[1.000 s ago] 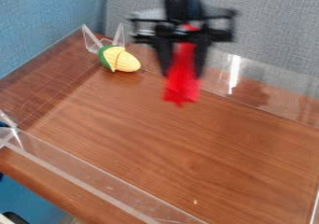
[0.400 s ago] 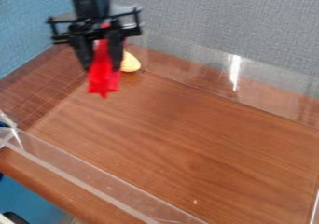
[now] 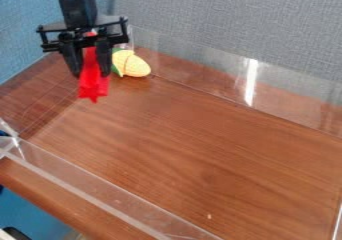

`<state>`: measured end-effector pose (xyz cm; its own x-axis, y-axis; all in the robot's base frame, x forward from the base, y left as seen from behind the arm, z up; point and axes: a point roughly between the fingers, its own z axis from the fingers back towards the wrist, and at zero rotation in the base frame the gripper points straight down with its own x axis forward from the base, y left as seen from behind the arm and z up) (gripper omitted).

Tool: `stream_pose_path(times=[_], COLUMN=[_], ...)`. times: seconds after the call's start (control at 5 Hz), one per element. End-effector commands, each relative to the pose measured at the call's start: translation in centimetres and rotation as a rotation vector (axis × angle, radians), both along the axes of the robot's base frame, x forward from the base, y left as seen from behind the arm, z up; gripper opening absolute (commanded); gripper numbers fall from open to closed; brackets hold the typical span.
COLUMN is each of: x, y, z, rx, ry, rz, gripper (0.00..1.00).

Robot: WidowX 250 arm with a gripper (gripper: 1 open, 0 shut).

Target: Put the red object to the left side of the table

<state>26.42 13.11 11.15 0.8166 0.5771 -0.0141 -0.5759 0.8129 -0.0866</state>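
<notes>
The red object (image 3: pixel 91 76) hangs upright from the gripper (image 3: pixel 88 56), whose jaws are pinched on its upper end; its lower tip is just above the wood at the far left part of the table (image 3: pixel 201 144). From this angle the tip may already be touching the surface, and the view is too soft to say. The corn toy (image 3: pixel 130 63) lies just beside it, near the back acrylic wall (image 3: pixel 247 79). To finish well, the bar should go straight down until its tip bears on the wood, kept apart from the corn so it is not nudged. A bar let go on end will likely topple, so a low release matters, with the fall directed away from the corn and the wall.
</notes>
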Motion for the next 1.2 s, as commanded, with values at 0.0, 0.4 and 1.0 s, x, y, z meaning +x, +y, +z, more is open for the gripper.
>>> stream_pose_path(times=[0.0,0.4,1.0], x=[1.5,2.4,3.3], y=[2.3,2.8,3.1], z=[0.0,-3.0,-3.1], rx=[0.051,0.078,0.090], ry=[-0.040,-0.014,-0.028], rz=[0.043,0.030,0.007], gripper=[0.00,0.00,0.00])
